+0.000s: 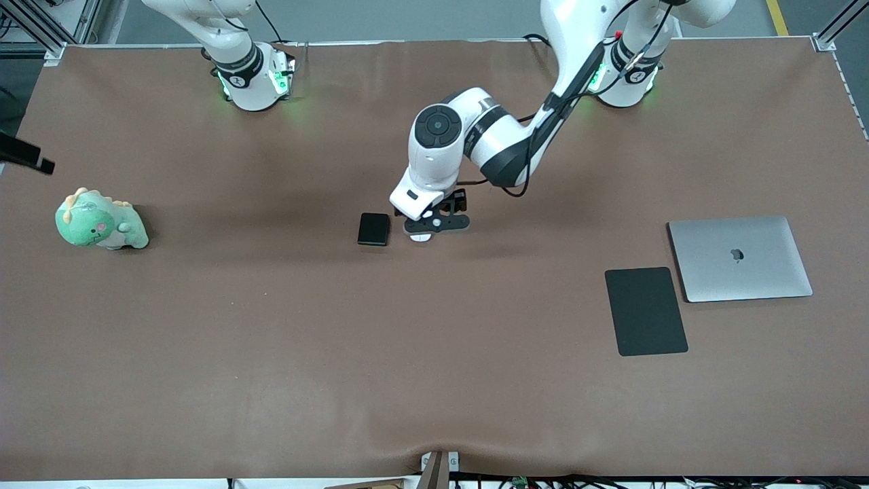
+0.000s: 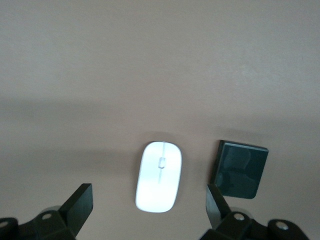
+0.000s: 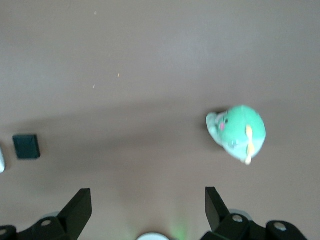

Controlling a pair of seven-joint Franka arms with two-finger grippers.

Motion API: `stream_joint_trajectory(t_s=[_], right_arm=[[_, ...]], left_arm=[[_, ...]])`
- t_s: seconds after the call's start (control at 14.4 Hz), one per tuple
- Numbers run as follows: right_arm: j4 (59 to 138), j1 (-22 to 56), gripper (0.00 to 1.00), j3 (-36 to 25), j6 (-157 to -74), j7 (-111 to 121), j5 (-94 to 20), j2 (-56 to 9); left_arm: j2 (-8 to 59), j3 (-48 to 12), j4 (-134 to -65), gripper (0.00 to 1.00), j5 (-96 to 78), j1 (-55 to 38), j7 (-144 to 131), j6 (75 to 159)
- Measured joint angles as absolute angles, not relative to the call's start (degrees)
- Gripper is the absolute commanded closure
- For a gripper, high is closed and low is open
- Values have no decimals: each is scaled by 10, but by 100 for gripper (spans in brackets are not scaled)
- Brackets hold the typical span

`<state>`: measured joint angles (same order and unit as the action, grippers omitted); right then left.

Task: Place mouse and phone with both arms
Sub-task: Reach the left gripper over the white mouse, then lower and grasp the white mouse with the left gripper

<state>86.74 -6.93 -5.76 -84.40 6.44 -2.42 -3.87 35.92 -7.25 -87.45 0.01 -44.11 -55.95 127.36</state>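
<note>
The white mouse (image 1: 420, 237) lies at mid-table, mostly hidden under my left gripper (image 1: 434, 221). In the left wrist view the mouse (image 2: 159, 176) lies between the open fingers (image 2: 80, 200), which hang above it without touching. My left gripper (image 2: 148, 196) is open and empty. The black phone (image 1: 373, 229) lies flat beside the mouse toward the right arm's end; it shows in the left wrist view (image 2: 240, 170) and the right wrist view (image 3: 26, 146). My right gripper (image 3: 148, 197) is open and empty, high over the table, and is only partly in the front view, at the left edge.
A green plush dinosaur (image 1: 100, 221) sits toward the right arm's end, and shows in the right wrist view (image 3: 239, 131). A black mouse pad (image 1: 645, 310) and a closed silver laptop (image 1: 738, 258) lie toward the left arm's end.
</note>
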Motion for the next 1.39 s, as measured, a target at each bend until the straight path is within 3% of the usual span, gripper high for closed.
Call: stream_joint_trajectory(t_s=[0.28,0.56,1.39], right_arm=[[866,-70,0,-58,-914,64,-22,-87],[863,-68,0,-54,-963,64,-21,-92],[862,-46,0,-49,-971,65,-21,-99]], left_arm=[[383,-72,-873,0,14,-464,-576,1289],[396,-72,-873,0,16,-472,-576,1289],[456,-72,-874,0,16,-482,-576,1326]])
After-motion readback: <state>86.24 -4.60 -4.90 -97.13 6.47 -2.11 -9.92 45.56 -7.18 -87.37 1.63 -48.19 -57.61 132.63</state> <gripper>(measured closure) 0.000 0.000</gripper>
